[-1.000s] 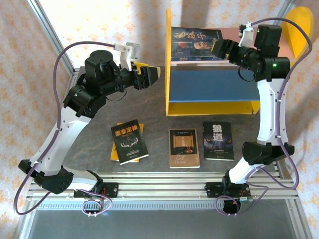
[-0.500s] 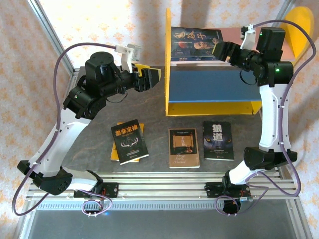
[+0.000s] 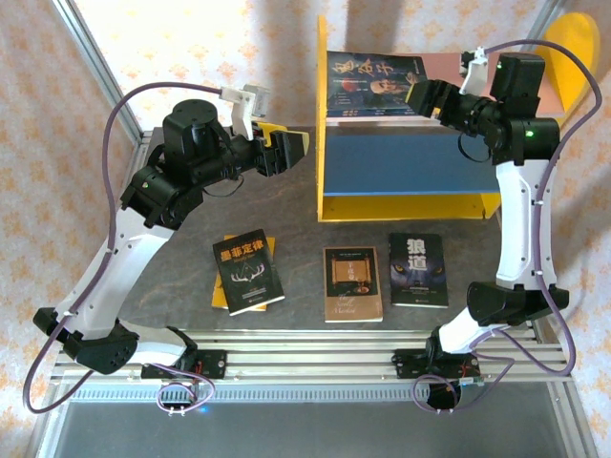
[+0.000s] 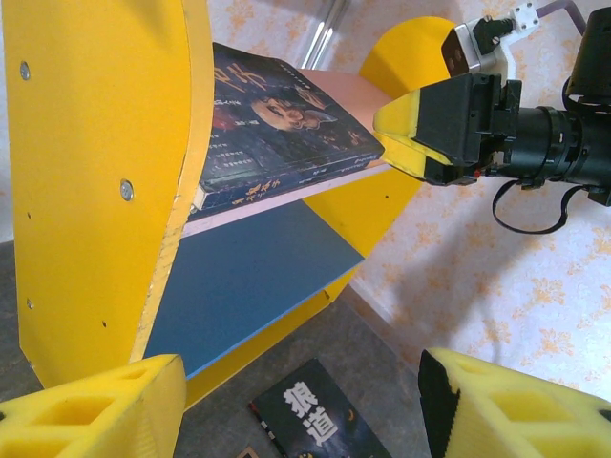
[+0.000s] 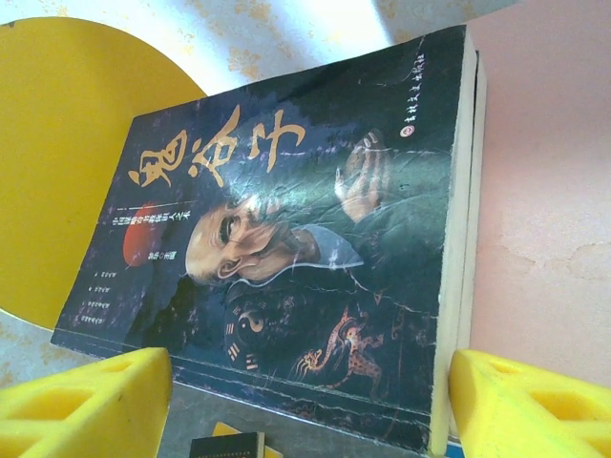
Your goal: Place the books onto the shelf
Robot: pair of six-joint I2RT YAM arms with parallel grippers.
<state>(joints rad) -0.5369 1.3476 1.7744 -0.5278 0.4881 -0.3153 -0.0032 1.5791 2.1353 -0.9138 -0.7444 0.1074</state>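
Both grippers are released. My right gripper (image 3: 418,95) hangs with its pads spread just off the front edge of the dark portrait book (image 3: 372,81). That book lies flat on the pink board (image 3: 449,65) of the shelf (image 3: 323,124), tucked against the left yellow panel. My left gripper (image 3: 288,148) is spread and empty, just outside that panel. My first worry is the placed book: in the right wrist view its near edge seems to sit at the board's lip, perhaps slightly past it, though I can't be sure. A pad catching it as I back out could drag it off. The left arm is close enough that a careless swing could knock the shelf. The black book (image 3: 248,272) lies on top of the yellow book (image 3: 221,294), so a pinch there may lift both or skid one away. The brown book (image 3: 352,283) and the wolf book (image 3: 417,270) lie flat and separate. The blue board (image 3: 401,162) is bare, the pink board's right half is free, and there is open tabletop between the shelf and the row of books.
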